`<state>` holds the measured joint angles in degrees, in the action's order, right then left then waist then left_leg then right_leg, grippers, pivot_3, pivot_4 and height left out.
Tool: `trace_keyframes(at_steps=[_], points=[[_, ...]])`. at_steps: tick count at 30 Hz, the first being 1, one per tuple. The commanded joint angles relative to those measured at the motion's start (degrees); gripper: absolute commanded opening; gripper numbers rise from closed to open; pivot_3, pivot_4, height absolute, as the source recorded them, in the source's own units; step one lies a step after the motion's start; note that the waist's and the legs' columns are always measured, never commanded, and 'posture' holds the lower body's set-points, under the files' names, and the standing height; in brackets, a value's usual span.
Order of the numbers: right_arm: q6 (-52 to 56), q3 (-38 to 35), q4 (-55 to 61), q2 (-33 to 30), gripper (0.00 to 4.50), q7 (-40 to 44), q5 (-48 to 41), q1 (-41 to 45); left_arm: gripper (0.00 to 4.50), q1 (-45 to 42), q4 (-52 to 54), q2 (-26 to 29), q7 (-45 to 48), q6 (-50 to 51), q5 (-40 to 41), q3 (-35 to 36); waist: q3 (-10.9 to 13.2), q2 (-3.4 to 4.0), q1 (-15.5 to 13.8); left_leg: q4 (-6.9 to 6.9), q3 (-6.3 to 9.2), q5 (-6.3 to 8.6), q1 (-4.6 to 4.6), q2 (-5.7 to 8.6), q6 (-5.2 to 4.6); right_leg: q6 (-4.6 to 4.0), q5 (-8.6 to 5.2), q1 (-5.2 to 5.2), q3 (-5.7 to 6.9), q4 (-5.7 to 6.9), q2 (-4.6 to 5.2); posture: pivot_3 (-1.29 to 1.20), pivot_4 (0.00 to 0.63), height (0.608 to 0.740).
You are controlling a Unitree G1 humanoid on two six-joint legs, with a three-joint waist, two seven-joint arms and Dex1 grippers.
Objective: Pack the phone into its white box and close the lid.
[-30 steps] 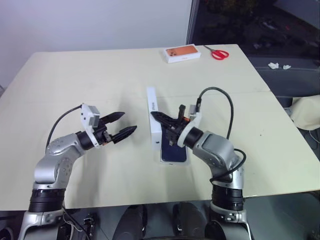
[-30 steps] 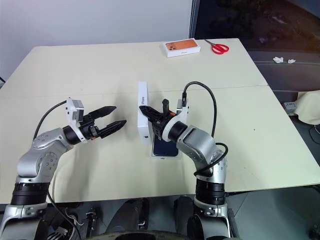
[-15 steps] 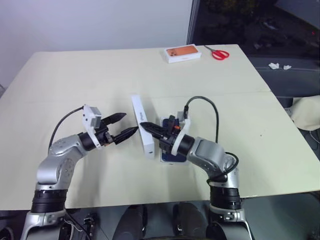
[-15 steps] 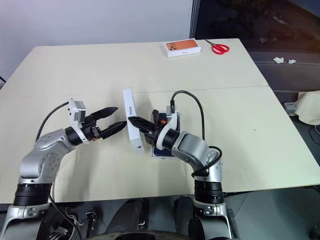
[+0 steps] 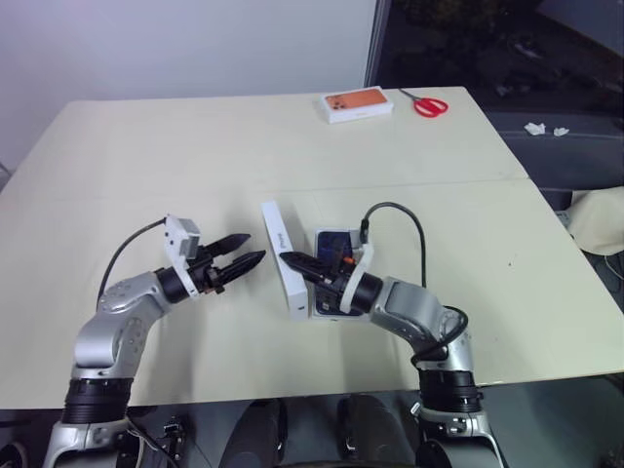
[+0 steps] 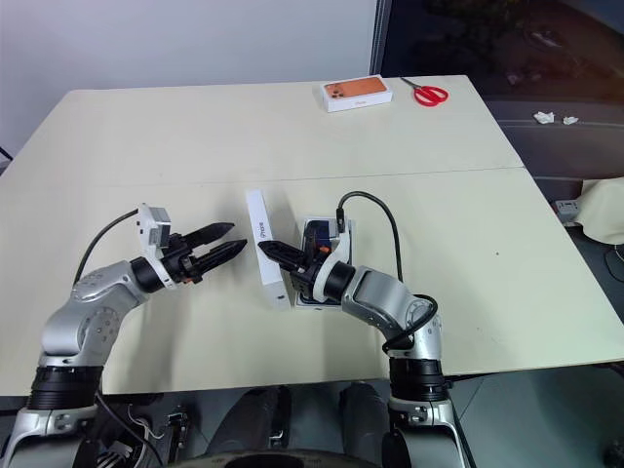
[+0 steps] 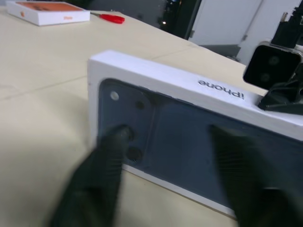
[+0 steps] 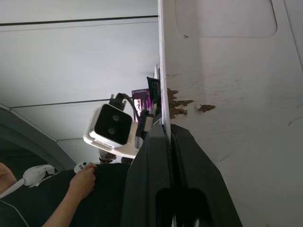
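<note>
Since earlier, right gripper (image 6: 275,254), clamped on the lid (image 6: 266,248), has lowered it leftward; left gripper (image 6: 220,243) has narrowed, empty. Risk: edge-standing lid topples beside the phone (image 6: 316,236).

Lid (image 5: 286,258): white matt cardboard, dark glossy phone print on top, inner face scuffed with torn brown patches. Phone (image 5: 331,244): glossy dark slab. Worktop (image 5: 146,166): smooth matt pale laminate-like surface. Orange-topped box (image 5: 356,104): smooth card. Scissors (image 5: 425,103): red plastic handles.
</note>
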<state>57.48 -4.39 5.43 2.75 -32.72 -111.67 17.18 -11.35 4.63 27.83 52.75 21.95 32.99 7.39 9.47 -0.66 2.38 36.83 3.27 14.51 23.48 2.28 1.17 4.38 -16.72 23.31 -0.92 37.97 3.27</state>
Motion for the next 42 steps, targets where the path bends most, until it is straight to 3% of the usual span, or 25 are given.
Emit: trace_keyframes(at_steps=[1, 2, 5, 6, 8, 12, 14, 19, 23, 25, 30, 34, 37, 42], points=[[-0.5, 1.0, 2.2, -1.1, 0.0, 1.0, -1.3, 0.5, 0.47, -0.1, 1.3, -0.8, 0.2, -0.4, 0.5, -0.6, 0.0, 0.0, 0.0, 0.0, 0.0, 0.0, 0.0, 0.0, 0.0, 0.0, 0.0, 0.0, 0.0, 0.0, 0.0, 0.0, 0.15, 0.74], [-0.6, 1.2, 2.1, -1.3, 0.0, 1.2, -1.3, 0.5, 0.06, -0.2, 1.3, -1.2, 0.0, -0.4, 0.3, -0.8, 0.0, 0.0, 0.0, 0.0, 0.0, 0.0, 0.0, 0.0, 0.0, 0.0, 0.0, 0.0, 0.0, 0.0, 0.0, 0.0, 0.15, 0.74], [-0.8, 1.6, 2.0, -2.0, 0.0, 1.8, -1.3, 0.6, 0.02, -0.5, 0.6, -1.8, -0.6, -1.3, -0.7, -1.2, 0.0, 0.0, 0.0, 0.0, 0.0, 0.0, 0.0, 0.0, 0.0, 0.0, 0.0, 0.0, 0.0, 0.0, 0.0, 0.0, 0.15, 0.74], [-0.8, 1.6, 1.9, -2.3, 0.29, 2.0, -1.3, 0.5, 0.0, -0.7, 0.4, -2.1, -1.1, -1.5, -1.0, -1.4, 0.0, 0.0, 0.0, 0.0, 0.0, 0.0, 0.0, 0.0, 0.0, 0.0, 0.0, 0.0, 0.0, 0.0, 0.0, 0.0, 0.15, 0.74], [-0.6, 1.6, 1.8, -3.0, 0.89, 2.3, -1.3, 0.4, 0.0, -0.8, 0.1, -2.9, -1.5, -1.6, -1.0, -1.7, 0.0, 0.0, 0.0, 0.0, 0.0, 0.0, 0.0, 0.0, 0.0, 0.0, 0.0, -0.01, 0.0, 0.0, 0.0, 0.0, 0.15, 0.74], [-0.5, 2.4, 2.1, -5.8, 2.93, 4.1, -1.3, 0.9, 0.0, -0.7, -0.4, -3.9, -1.7, -2.2, -1.7, -2.5, 0.0, 0.0, 0.0, 0.02, 0.0, 0.0, 0.0, 0.0, -0.01, 0.0, 0.0, -0.02, 0.01, -0.01, 0.0, 0.0, 0.15, 0.74], [0.7, 2.2, 2.9, -10.2, 3.9, 7.9, 1.0, 2.3, 0.0, -0.8, -0.9, -4.6, -1.6, -2.5, -1.8, -3.2, 0.0, 0.0, 0.0, 0.02, 0.0, 0.0, 0.0, 0.0, -0.01, 0.0, 0.0, -0.02, 0.01, -0.01, -0.01, 0.0, 0.15, 0.74], [4.6, 0.8, 3.4, -27.5, 3.9, 28.8, 18.1, 9.1, 0.0, -2.0, -2.6, -7.2, -1.7, -3.5, -2.9, -5.3, 0.1, 0.03, -0.7, 0.22, -0.05, 0.09, 0.01, 0.04, -0.15, 0.01, 0.0, -0.14, 0.03, -0.03, -0.02, 0.0, 0.15, 0.74], [2.8, 1.6, 2.7, -37.8, 3.9, 45.5, 30.9, 12.8, 0.0, -3.7, -5.0, -9.3, -1.8, -4.5, -3.7, -6.5, 0.1, 0.03, -1.5, 0.21, -0.03, 0.13, 0.01, -0.04, -0.22, 0.03, -0.01, -0.14, 0.04, -0.08, -0.11, 0.0, 0.15, 0.74], [1.4, 2.1, 0.7, -40.7, 3.9, 51.1, 36.7, 14.6, 0.0, -5.0, -7.0, -10.6, -1.9, -5.5, -4.6, -7.1, 0.1, 0.01, -1.7, 0.23, -0.07, 0.13, 0.01, -0.03, -0.22, 0.03, -0.01, -0.15, 0.03, -0.08, -0.1, 0.0, 0.15, 0.74], [-12.7, 13.6, 2.4, -47.3, 3.9, 65.8, 62.5, 14.7, 0.0, -6.6, -9.3, -12.5, -1.5, -6.1, -5.2, -7.8, 0.1, -0.02, -1.6, 0.26, -0.06, 0.13, 0.01, -0.03, -0.23, 0.03, -0.01, -0.16, 0.04, -0.1, -0.09, 0.0, 0.15, 0.74], [-17.4, 14.4, 1.6, -45.3, 3.9, 69.8, 69.4, 14.9, 0.0, -6.6, -8.5, -11.9, -1.8, -5.5, -4.3, -6.7, 0.1, -0.04, -1.6, 0.26, -0.07, 0.13, 0.01, -0.03, -0.22, 0.04, -0.01, -0.14, 0.02, -0.08, -0.08, 0.0, 0.15, 0.74], [-20.5, 15.8, 0.1, -44.6, 3.1, 73.0, 75.0, 14.2, 0.0, -6.0, -7.1, -11.1, -2.4, -4.4, -3.0, -5.2, 0.1, -0.05, -1.7, 0.28, -0.06, 0.13, 0.01, -0.03, -0.22, 0.04, 0.0, -0.15, 0.02, -0.08, -0.05, 0.0, 0.15, 0.74], [-24.9, 16.2, -2.3, -42.6, 0.62, 74.4, 82.6, 14.6, 0.0, -4.8, -5.1, -10.0, -2.9, -3.2, -2.2, -3.7, 0.2, -0.07, -1.7, 0.28, -0.06, 0.14, 0.01, -0.01, -0.21, 0.04, 0.0, -0.15, 0.02, -0.09, -0.02, 0.0, 0.15, 0.74]])
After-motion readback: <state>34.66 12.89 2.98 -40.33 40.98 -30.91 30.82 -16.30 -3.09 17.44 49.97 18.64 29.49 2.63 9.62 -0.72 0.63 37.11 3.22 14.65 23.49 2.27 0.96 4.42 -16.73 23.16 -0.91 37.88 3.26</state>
